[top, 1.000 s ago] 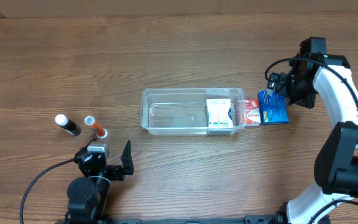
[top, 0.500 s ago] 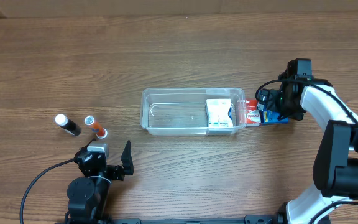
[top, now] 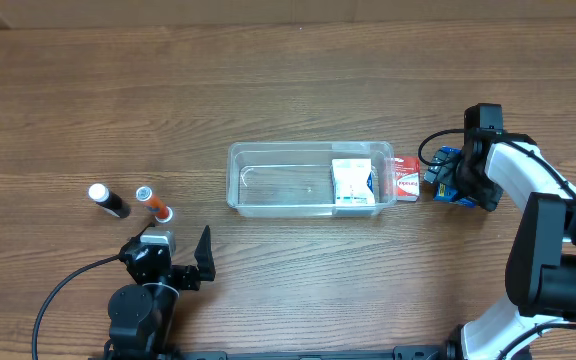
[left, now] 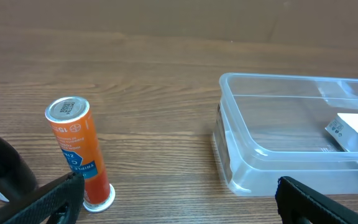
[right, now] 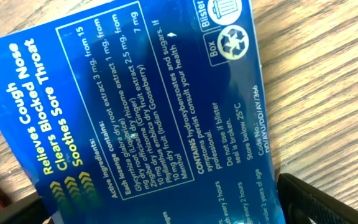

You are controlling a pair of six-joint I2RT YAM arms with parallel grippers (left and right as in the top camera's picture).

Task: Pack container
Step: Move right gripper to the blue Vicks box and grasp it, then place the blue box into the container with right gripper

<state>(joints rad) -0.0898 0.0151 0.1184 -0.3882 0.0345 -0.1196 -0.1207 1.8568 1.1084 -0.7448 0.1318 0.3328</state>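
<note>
Surface (top: 268, 80): wood grain, carries everything. Container (top: 278, 185) sits mid-surface, long axis left-right, open top. Its left half is bare and a white box (top: 353, 184) lies at its right end. Red box (top: 405, 180) is just outside the right end wall, on the surface. Blue box (right: 135, 112) is just right of the red one, printed face up. Right tool (top: 460, 180) hangs directly over the blue box, fingers spread to either side of it; pad contact cannot be told. The container therefore lies to this tool's left, red box between. Right arm is much the nearer. Left tool (left: 179, 208) is spread and empty, near an orange tube (left: 76, 152) and a dark bottle (top: 109, 201).
</note>
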